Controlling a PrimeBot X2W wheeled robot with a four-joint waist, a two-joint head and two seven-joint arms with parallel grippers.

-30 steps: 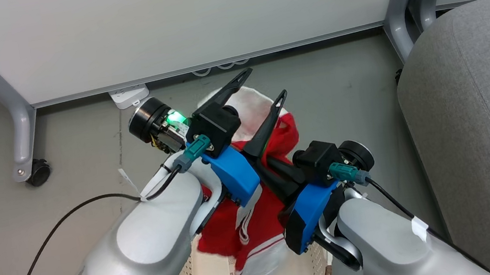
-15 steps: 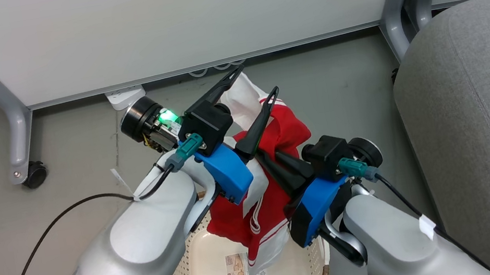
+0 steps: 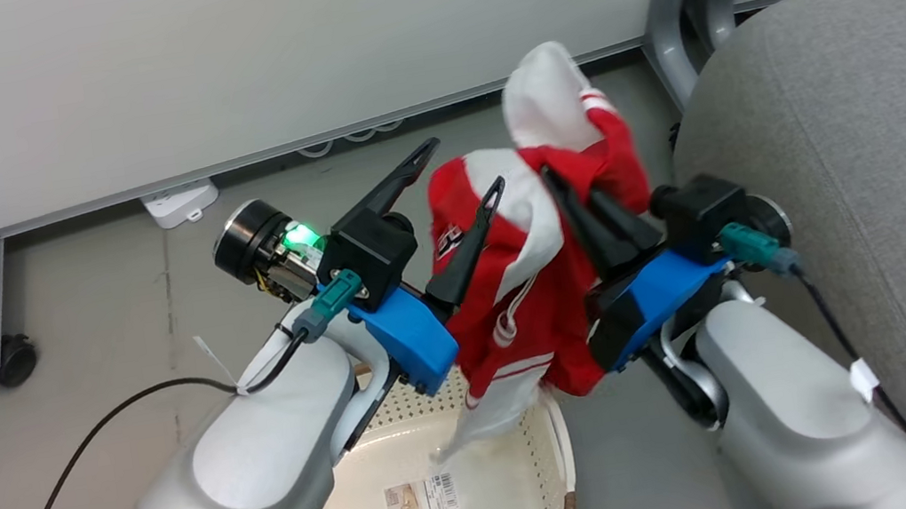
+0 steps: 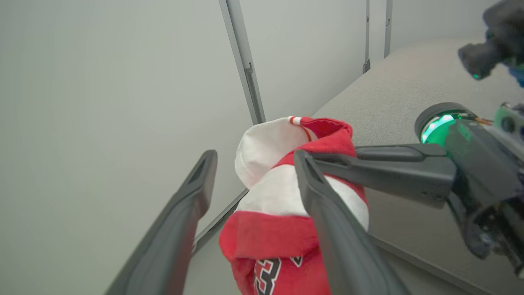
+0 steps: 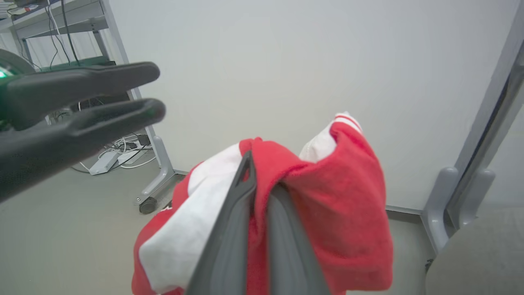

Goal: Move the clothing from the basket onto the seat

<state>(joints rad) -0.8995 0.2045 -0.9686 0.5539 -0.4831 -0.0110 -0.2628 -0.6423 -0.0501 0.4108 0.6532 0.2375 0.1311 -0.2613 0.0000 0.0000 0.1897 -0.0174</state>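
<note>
right gripper (image 3: 570,187) pinches clothing (image 3: 547,339), which drapes over its fingertips.

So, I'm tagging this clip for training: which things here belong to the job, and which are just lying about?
Job: clothing, pinched in the shut right claw; open left claw; basket; seat.
Lying about: power strip; white partition on castor legs; loose cables under it.
</note>
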